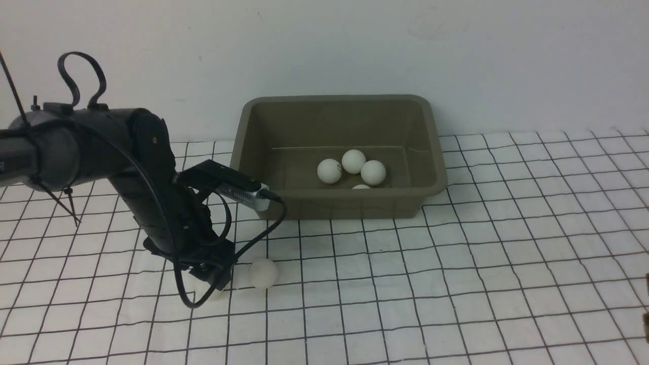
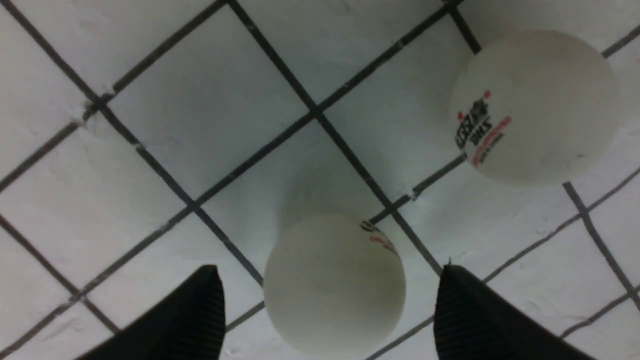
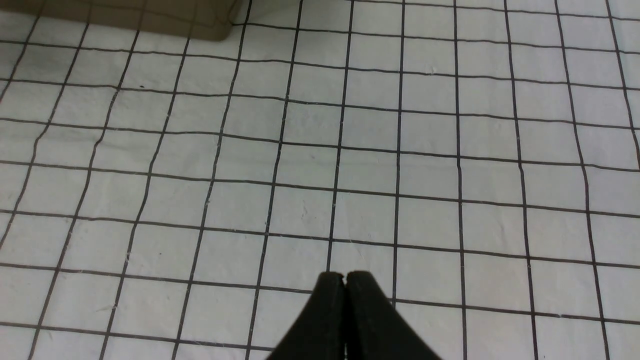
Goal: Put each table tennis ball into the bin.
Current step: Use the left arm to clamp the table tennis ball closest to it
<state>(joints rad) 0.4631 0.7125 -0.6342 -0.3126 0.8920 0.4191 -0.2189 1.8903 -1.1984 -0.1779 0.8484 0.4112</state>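
Note:
The olive-brown bin (image 1: 431, 152) stands at the back of the table with several white table tennis balls (image 1: 353, 161) inside. Two more balls lie on the cloth in front of it, to the left. One ball (image 2: 334, 285) sits between the open fingers of my left gripper (image 2: 331, 272), with a gap on each side. In the front view that gripper (image 1: 215, 284) points down and mostly hides this ball. The other ball (image 2: 535, 107) (image 1: 262, 272), with a printed logo, rests just to the right of the gripper. My right gripper (image 3: 345, 275) is shut and empty above bare cloth.
A white cloth with a black grid (image 1: 456, 284) covers the table. The left wrist camera and its cable (image 1: 243, 192) hang close to the bin's front left corner. A corner of the bin (image 3: 200, 25) shows in the right wrist view.

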